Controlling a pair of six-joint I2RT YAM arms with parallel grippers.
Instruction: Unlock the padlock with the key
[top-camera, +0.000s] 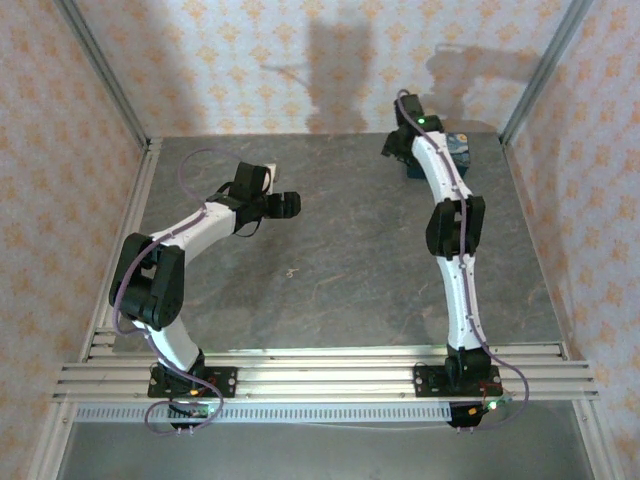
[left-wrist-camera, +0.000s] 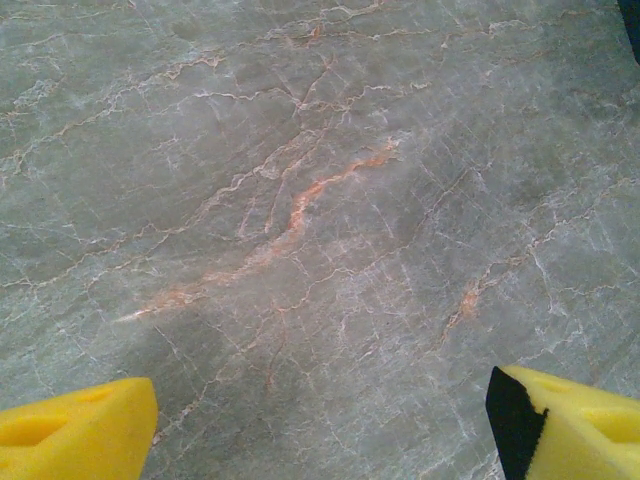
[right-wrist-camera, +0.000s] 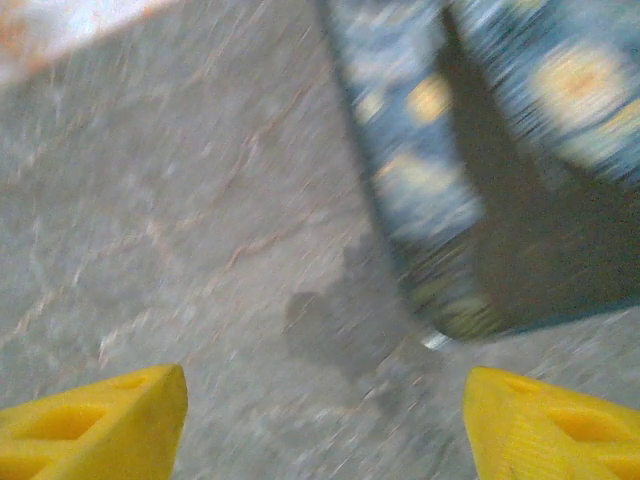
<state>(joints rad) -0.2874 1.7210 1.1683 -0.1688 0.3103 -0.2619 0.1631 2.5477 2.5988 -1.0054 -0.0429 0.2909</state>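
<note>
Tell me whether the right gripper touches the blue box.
Apart. Right wrist view: bare table lies between the right gripper and the blue box.

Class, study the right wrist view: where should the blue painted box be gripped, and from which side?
Probably across two opposite flat walls, from above: the blue box sits flat on the table, and a corner, not a face, points at the open right gripper.

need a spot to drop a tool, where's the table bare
Free: the wide middle of the table between the left arm and right arm, and the strip by the near rail. Crowded: the far right corner, with the box and right gripper.
</note>
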